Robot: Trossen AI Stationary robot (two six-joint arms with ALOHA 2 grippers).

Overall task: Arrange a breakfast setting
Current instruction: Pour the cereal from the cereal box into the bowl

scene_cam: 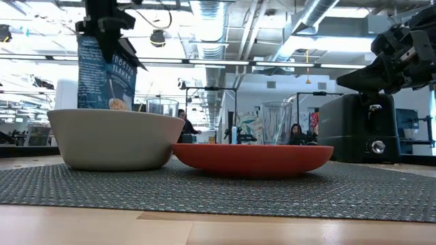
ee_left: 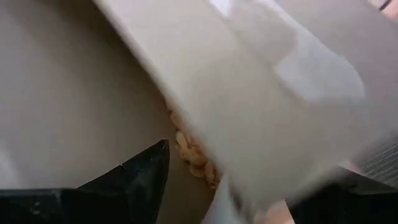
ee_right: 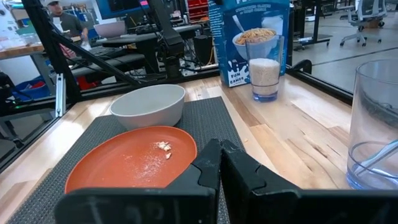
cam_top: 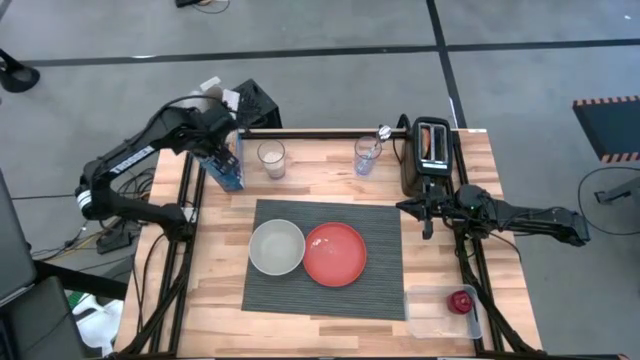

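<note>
A dark grey ribbed placemat [cam_top: 325,258] lies mid-table. On it rest a pale grey bowl [cam_top: 277,247] and a red-orange plate [cam_top: 335,253] with a few crumbs [ee_right: 164,146]. My left gripper [cam_top: 220,135] is part open at the top of a blue cereal box [cam_top: 226,168] at the table's far left corner. My right gripper [cam_top: 428,225] is shut and empty, hovering beside the placemat's right edge, in front of the toaster. A metal spoon [cam_top: 378,138] stands in a clear glass [cam_top: 367,156]. A small red round item [cam_top: 461,300] lies in a clear container at the near right. My left gripper straddles the cereal box's open top, from above. One dark finger [ee_left: 146,177] is inside the box, above the cereal pieces [ee_left: 193,155]. A pale panel of the box top [ee_left: 249,112] runs between the fingers. In the low view the box [scene_cam: 105,75] stands upright below the gripper, its lower end hidden behind the bowl.
A glass with white filling [cam_top: 271,158] stands just right of the box. The black toaster [cam_top: 432,150] stands at the far right. The clear container [cam_top: 445,310] sits at the near right corner. Bare wood shows left of the placemat [cam_top: 215,270].
</note>
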